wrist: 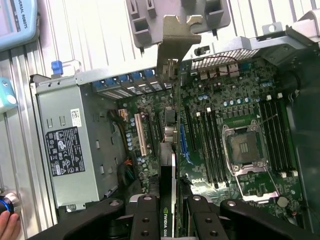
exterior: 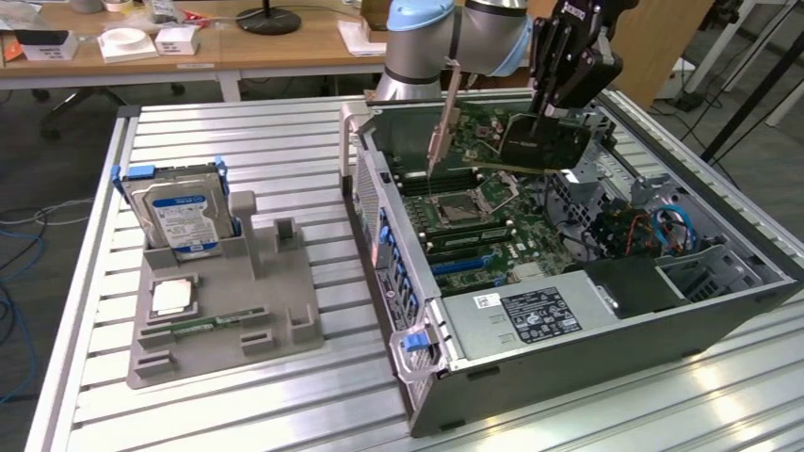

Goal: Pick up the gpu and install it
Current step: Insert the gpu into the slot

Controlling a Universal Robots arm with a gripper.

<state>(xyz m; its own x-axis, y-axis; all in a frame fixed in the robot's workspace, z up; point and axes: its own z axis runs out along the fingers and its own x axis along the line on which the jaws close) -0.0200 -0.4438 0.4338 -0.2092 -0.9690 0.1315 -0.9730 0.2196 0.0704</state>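
My gripper (exterior: pixel 562 111) fingers (wrist: pixel 148 220) clamp the gpu (exterior: pixel 534 143) by its flat faces, bracket (wrist: pixel 172 45) far from them. Light, stiff, fragile card.

Exterior looks down obliquely; wrist looks close down; both share motherboard (exterior: pixel 472 212) (wrist: pixel 235 145).

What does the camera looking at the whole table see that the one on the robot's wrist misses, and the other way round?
Exterior view alone: the boxy silver hard drive with blue-white label upright in the grey plastic parts holder.

Wrist view alone: a fingertip by a blue knob.

Both: the open grey computer case, its green motherboard and the dark graphics card with silvery bracket, gripped by the black fingers above it.
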